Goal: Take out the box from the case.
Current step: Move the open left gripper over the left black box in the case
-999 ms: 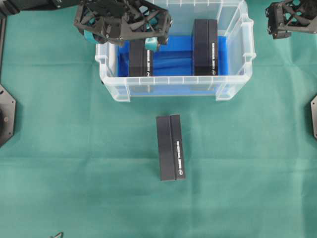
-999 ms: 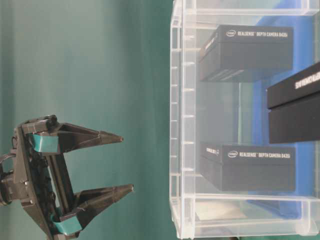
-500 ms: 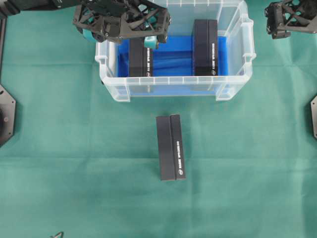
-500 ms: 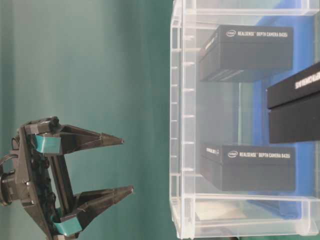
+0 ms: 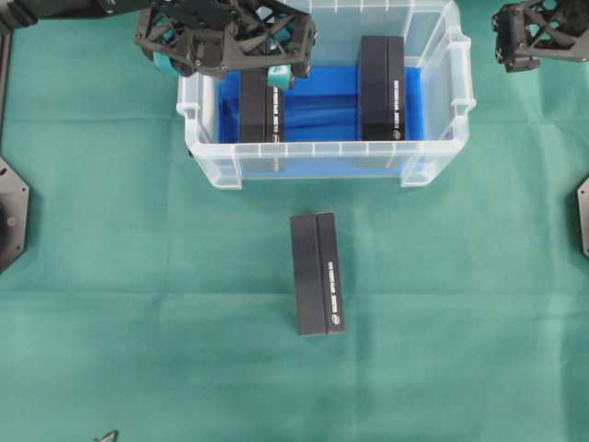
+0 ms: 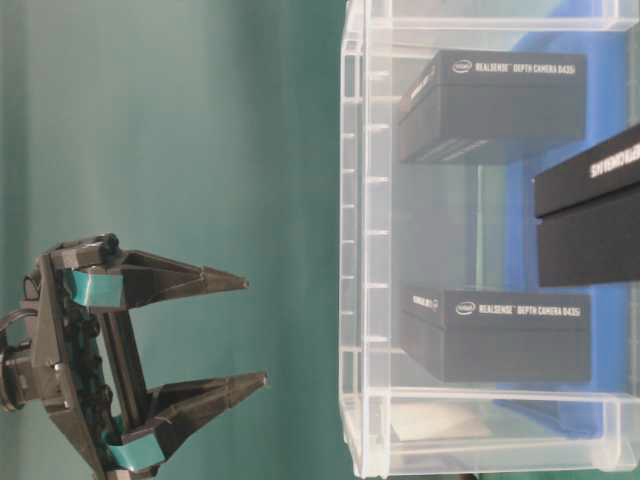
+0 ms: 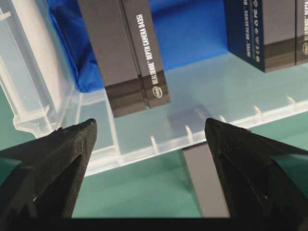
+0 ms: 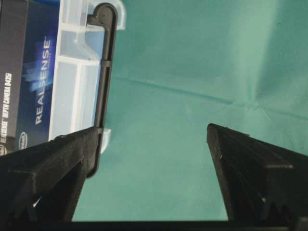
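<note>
The case (image 5: 322,157) is a clear tub with a blue bottom, standing at the back middle. Two black boxes stand in it, one on the left (image 5: 258,115) and one on the right (image 5: 382,87). My left gripper (image 5: 224,57) hovers open above the case's left end, over the left box (image 7: 125,53), with nothing between its fingers (image 7: 72,154). In the table-level view this gripper (image 6: 255,330) hangs clear of the rim (image 6: 350,250). At the far right, outside the case, my right gripper (image 5: 538,35) is open and empty over the cloth.
A third black box (image 5: 317,274) lies on the green cloth in front of the case. The right wrist view shows the case's corner with a black handle (image 8: 103,72). Black mounts (image 5: 11,216) sit at both table sides.
The left gripper has drifted slightly toward the back above the case, jaws still open. The right gripper and the boxes have not moved.
</note>
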Controlling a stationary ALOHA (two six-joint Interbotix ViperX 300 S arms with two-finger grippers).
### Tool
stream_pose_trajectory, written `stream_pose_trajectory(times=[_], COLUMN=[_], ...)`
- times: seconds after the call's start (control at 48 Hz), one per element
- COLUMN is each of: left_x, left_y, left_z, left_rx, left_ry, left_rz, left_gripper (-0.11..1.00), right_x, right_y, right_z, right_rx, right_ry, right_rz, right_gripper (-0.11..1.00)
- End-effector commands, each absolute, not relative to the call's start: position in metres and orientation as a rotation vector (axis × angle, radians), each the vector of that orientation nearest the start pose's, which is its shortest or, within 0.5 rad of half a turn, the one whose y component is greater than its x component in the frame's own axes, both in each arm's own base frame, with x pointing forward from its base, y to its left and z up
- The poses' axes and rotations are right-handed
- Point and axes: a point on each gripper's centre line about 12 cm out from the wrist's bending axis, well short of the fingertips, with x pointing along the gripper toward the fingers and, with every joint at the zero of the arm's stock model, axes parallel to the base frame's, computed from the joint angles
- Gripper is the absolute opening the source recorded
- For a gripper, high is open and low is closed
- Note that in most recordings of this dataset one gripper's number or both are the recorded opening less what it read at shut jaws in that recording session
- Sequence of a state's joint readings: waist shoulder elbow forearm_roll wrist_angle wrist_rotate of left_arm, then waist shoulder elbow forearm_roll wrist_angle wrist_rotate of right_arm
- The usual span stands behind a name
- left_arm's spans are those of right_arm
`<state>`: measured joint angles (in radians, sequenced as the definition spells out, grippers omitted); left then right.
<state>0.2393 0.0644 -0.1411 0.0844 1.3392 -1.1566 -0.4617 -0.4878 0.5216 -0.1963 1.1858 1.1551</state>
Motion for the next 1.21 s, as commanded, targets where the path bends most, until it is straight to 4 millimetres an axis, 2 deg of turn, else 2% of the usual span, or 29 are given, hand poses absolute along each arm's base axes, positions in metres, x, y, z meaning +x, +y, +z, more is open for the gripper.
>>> stream_pose_trajectory(times=[0.0,0.604,0.812,1.187], left_x=[0.399,0.399,0.404,0.402], left_y=[0.111,0.115,0.120,0.135], left_z=[0.346,0.343,0.330,0.308], left_rx=[-1.065,-1.067,-1.063,-1.076], left_ry=[0.927,0.929,0.949,0.930], left_rz=[0.959,0.974,0.992,1.030], left_gripper=[0.93,0.93,0.93,0.93], right_x=[0.216,0.216,0.216,0.215], right_y=[-0.132,-0.132,-0.132,-0.132], right_z=[0.307,0.308,0.305,0.302], right_rx=[1.075,1.074,1.072,1.068], right_ry=[0.779,0.777,0.785,0.792], right_rz=[-1.169,-1.166,-1.169,-1.171], right_gripper=[0.92,0.92,0.92,0.92])
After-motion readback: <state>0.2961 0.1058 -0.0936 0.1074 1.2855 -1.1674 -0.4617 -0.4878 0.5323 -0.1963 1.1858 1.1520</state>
